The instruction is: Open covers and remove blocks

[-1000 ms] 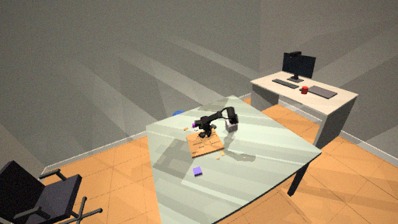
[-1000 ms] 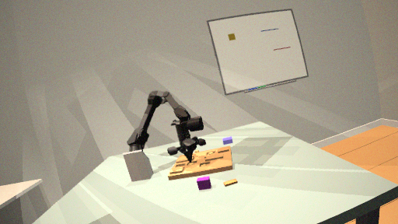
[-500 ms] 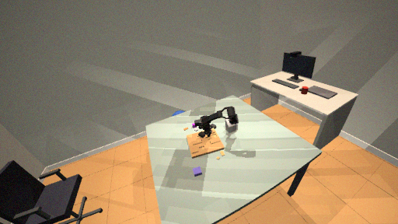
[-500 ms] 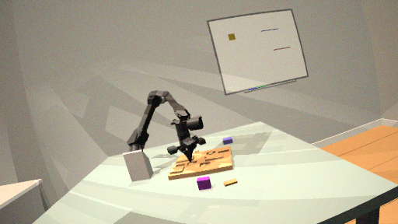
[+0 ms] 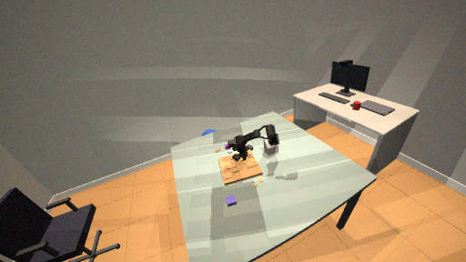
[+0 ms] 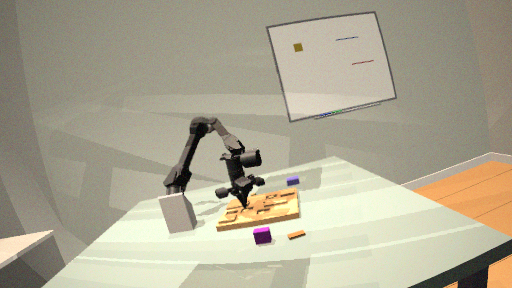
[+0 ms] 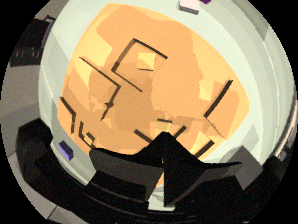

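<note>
The wooden puzzle board (image 5: 246,175) (image 6: 270,221) (image 7: 190,60) lies flat on the table, with dark slots and a pale square (image 7: 146,61) in its top. My gripper (image 6: 245,205) (image 7: 164,135) is shut and empty, fingers pointing down, tips at or just above the board near the arm's base. A small pale patch with a dark edge (image 7: 164,123) shows just beyond the tips. A violet block (image 5: 231,200) (image 6: 293,180) (image 7: 65,150), a magenta block (image 5: 227,146) (image 6: 262,235) and a flat orange piece (image 5: 217,150) (image 6: 296,234) rest off the board. The fingers hide part of the board; cover positions are unclear.
Small yellow pieces (image 5: 260,180) lie beside the board's edge. A pale block (image 7: 189,6) shows beyond the board in the wrist view. The arm's light grey base block (image 6: 178,214) stands beside the board. A desk with a monitor (image 5: 349,75) stands apart from the table.
</note>
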Available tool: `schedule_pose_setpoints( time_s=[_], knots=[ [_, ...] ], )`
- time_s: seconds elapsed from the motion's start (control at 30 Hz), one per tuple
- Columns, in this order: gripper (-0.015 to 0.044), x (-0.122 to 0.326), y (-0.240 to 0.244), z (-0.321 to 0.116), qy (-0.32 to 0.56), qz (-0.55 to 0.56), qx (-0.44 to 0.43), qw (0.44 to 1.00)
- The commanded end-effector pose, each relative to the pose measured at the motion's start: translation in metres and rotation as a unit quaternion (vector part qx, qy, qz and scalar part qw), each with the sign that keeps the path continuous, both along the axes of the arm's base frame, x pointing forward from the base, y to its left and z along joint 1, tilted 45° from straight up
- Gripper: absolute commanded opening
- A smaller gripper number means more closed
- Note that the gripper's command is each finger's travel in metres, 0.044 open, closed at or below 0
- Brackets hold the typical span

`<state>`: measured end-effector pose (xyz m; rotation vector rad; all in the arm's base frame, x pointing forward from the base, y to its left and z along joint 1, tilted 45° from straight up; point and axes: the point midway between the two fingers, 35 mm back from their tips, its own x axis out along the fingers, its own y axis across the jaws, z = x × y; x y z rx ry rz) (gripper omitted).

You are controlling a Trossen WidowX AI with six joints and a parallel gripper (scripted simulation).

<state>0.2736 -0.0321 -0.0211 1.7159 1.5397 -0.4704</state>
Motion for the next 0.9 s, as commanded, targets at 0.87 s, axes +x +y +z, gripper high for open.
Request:
schedule_pose_setpoints(
  time_s=[0.87],
  knots=[
    [0.0000,0.0043,0.0056,-0.0070,-0.003,0.002,-0.002,1.000]
  ],
)
